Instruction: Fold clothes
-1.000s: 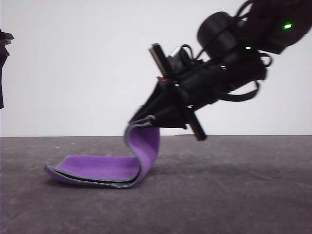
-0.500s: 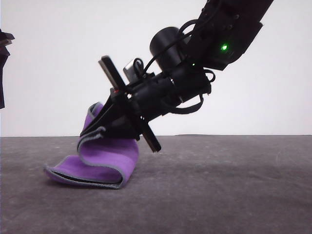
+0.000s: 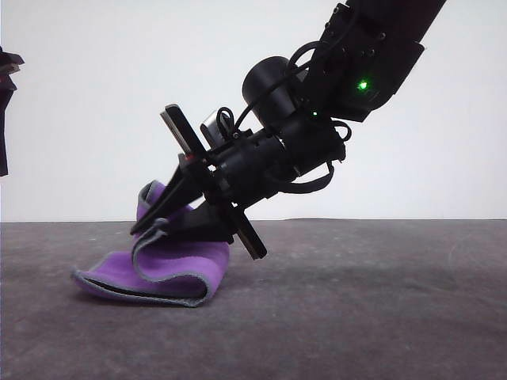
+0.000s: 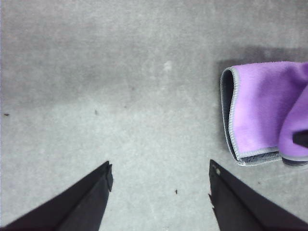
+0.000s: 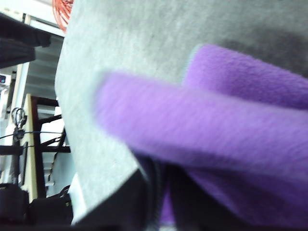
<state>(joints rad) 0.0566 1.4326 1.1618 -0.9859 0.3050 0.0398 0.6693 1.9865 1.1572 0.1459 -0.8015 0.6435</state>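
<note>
The clothes are one small cloth (image 3: 178,267), bright purple with a dark grey underside and light grey edging, lying doubled over on the table left of centre. My right gripper (image 3: 152,225) reaches down from the upper right and is shut on the cloth's upper edge, holding it just above the lower layer. In the right wrist view the purple cloth (image 5: 216,130) bulges right in front of the shut fingers (image 5: 144,197). The left wrist view has the folded cloth (image 4: 257,110) off to one side of my left gripper (image 4: 161,168), which hovers open over bare table.
The grey table (image 3: 364,309) runs wide to the right of the cloth, with a plain white wall behind. A dark piece of the left arm (image 3: 5,103) hangs at the far left edge. Room clutter lies beyond the table edge (image 5: 67,96).
My right gripper has carried the cloth's edge leftward and downward, laying the upper layer over the lower one. The left arm has stayed still.
</note>
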